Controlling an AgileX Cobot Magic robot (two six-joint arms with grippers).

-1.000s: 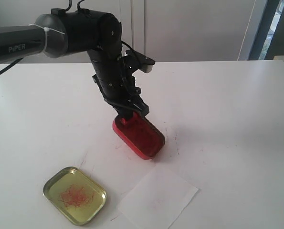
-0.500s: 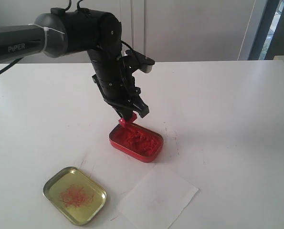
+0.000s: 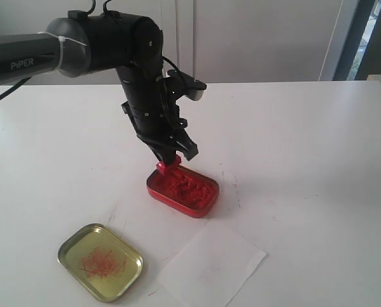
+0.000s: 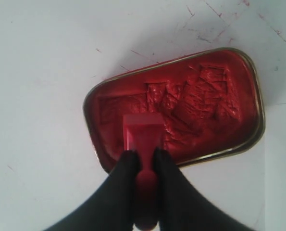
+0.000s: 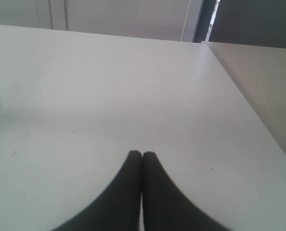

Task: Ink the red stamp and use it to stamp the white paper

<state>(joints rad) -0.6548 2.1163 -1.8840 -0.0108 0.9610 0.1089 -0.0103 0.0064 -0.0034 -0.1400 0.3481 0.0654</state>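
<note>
My left gripper (image 3: 173, 155) (image 4: 143, 155) is shut on the handle of the red stamp (image 3: 168, 167) (image 4: 143, 136). The stamp's block base hangs just above the left end of the red ink tin (image 3: 190, 190) (image 4: 205, 103), which lies flat on the table. The white paper (image 3: 212, 263) lies near the front edge, to the front right of the tin, with only faint red marks on it. My right gripper (image 5: 142, 154) is shut with nothing between its fingers, over bare white tabletop; the exterior view does not show it.
A gold-coloured tin lid (image 3: 100, 261) smeared with red ink lies at the front left, beside the paper. The white table (image 3: 305, 147) carries small red ink smudges around the tin. In the right wrist view the table's edge (image 5: 248, 110) runs along one side.
The ink tin was tipped up against the stamp a second ago and has dropped flat. The stamp rose slightly, and still hangs above the tin.
</note>
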